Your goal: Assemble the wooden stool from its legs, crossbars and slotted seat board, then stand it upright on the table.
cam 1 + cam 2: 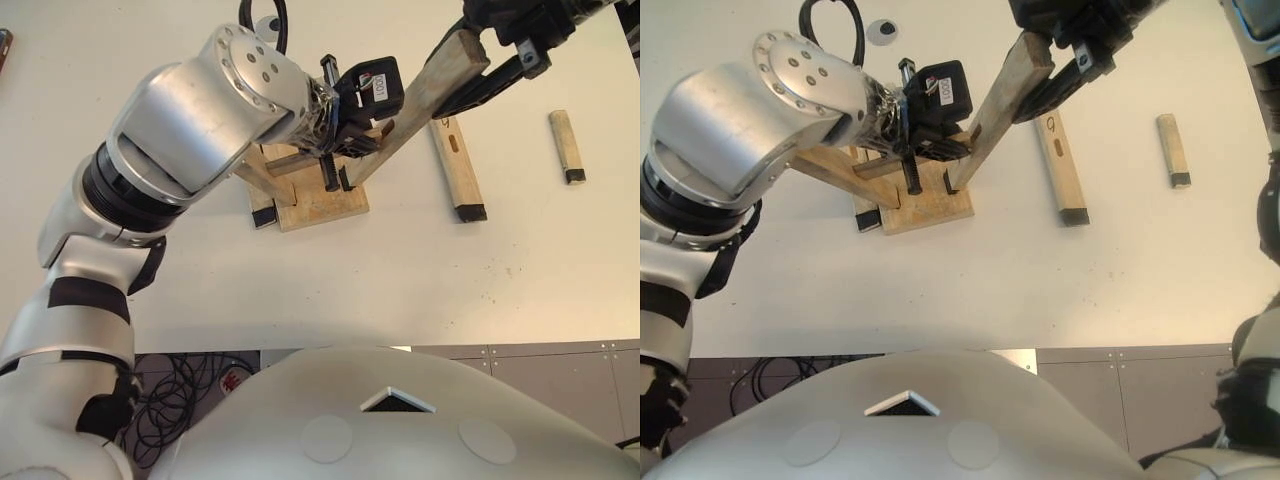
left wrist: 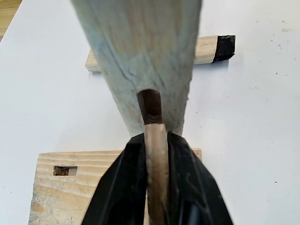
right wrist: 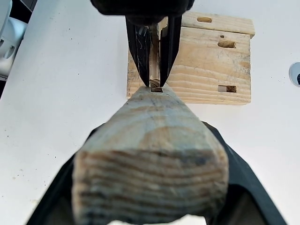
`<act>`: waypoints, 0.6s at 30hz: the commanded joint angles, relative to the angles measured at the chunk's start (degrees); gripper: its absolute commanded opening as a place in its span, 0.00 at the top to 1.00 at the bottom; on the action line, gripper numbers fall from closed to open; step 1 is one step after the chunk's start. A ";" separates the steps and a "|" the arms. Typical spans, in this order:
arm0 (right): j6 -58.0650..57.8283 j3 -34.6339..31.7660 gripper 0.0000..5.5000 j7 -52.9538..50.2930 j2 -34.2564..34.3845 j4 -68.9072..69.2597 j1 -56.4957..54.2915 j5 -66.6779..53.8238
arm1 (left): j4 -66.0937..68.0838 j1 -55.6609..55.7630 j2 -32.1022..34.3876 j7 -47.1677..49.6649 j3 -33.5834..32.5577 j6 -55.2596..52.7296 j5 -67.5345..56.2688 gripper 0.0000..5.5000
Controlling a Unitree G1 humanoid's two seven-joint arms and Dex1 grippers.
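the seat board [image 1: 322,203] lay flat on the white table [image 1: 400,290], slots up, with black cables [image 1: 170,402] coiled on the dark floor below the table's near edge. from the board's right edge a leg [image 1: 420,100] leaned up and away to the right, the right gripper [image 1: 487,72] clamped on its upper part. above the board the left gripper [image 2: 156,187] pinched a crossbar [image 2: 155,138] whose tip met the leg's hole. right of the board another leg [image 1: 458,165] lay flat, long axis pointing away, black end nearer.

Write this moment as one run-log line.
left gripper: shut on thin wooden crossbar | crossbar tip: at slot of pale wooden leg | right gripper: shut on leg, tilted over slotted seat board
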State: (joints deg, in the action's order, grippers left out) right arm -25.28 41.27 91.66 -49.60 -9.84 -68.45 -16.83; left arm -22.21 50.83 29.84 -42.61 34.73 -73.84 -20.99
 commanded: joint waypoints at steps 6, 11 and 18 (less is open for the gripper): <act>0.13 0.07 0.63 0.79 5.58 4.07 3.82 -0.80 | 0.00 -1.14 -0.27 0.27 -0.58 0.59 -0.67 0.93; -0.39 -0.73 0.47 0.80 6.82 4.67 4.52 -0.13 | -0.07 -1.56 -0.42 0.46 -1.12 0.85 -0.75 0.93; -0.54 -2.54 0.28 0.81 8.02 3.62 4.27 0.64 | -0.31 -1.83 0.05 0.10 -0.33 1.82 -0.37 0.93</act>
State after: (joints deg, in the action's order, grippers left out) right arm -25.65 38.26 92.34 -44.70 -6.60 -64.85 -16.10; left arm -22.78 50.09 30.84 -43.07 33.61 -73.75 -21.73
